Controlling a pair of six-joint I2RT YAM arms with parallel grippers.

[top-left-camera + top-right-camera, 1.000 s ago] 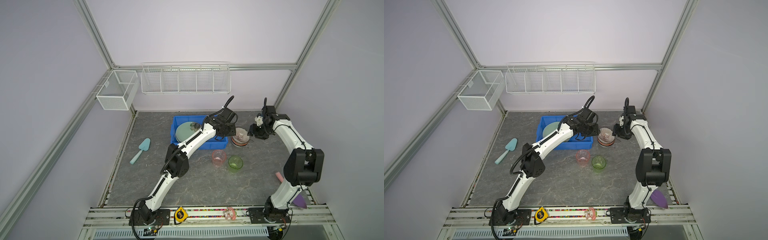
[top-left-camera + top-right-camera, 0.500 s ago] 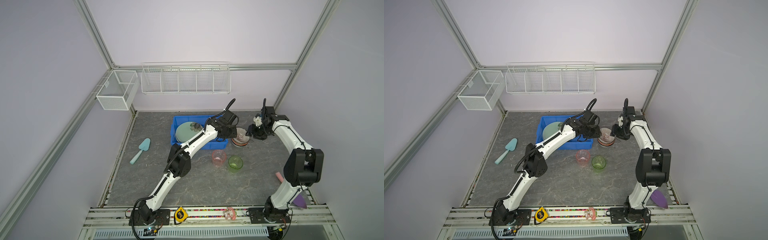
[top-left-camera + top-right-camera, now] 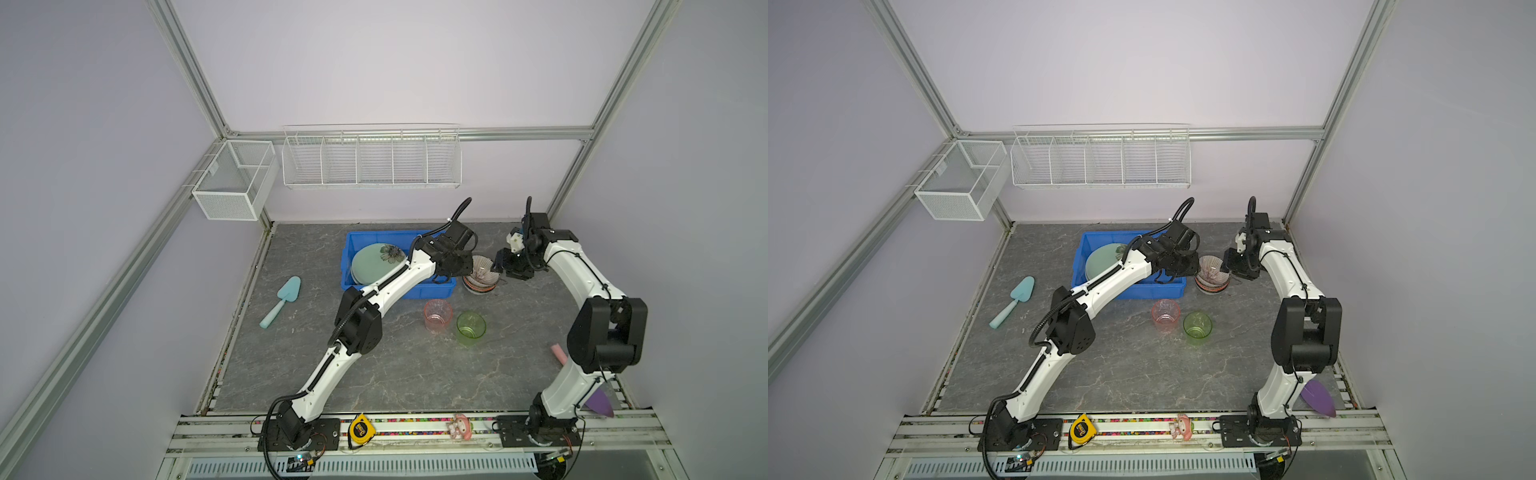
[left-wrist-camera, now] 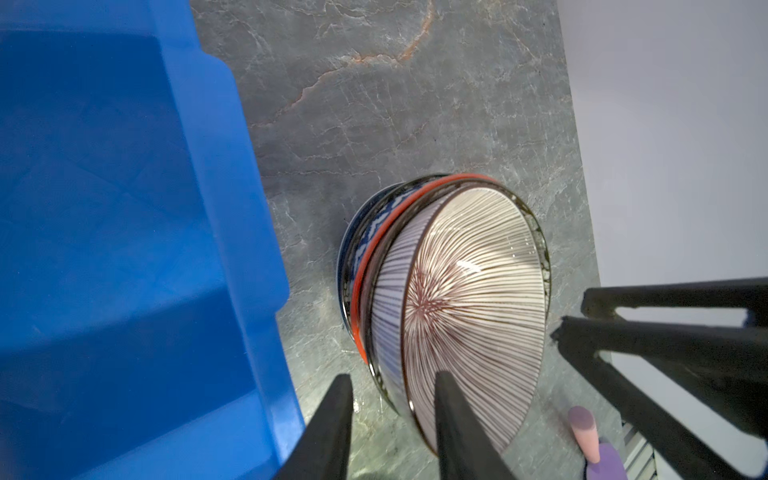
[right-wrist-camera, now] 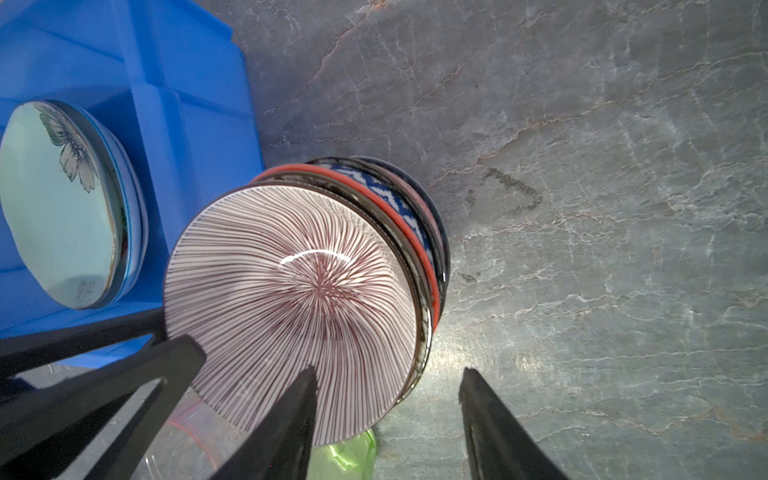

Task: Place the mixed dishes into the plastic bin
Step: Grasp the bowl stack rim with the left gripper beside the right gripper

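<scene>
Maroon-striped ceramic bowl [image 3: 483, 267] atop bowl stack [image 3: 480, 286], right of centre beside blue plastic bin [image 3: 390, 235]: left gripper [image 4: 392, 374] narrow astride rim, not yet pinching, prob. to lift; right gripper [image 5: 387, 369] wide at opp. rim, prob. steadying.

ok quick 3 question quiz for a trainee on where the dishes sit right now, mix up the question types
1. True or false: the pale green plate lies inside the blue bin.
2. Pick one: the stack of bowls stands A) in the bin, B) on the table beside the bin, C) on the plate.
3. How many cups stand outside the bin?

Key:
1. True.
2. B.
3. Two: the pink cup and the green cup.
</scene>
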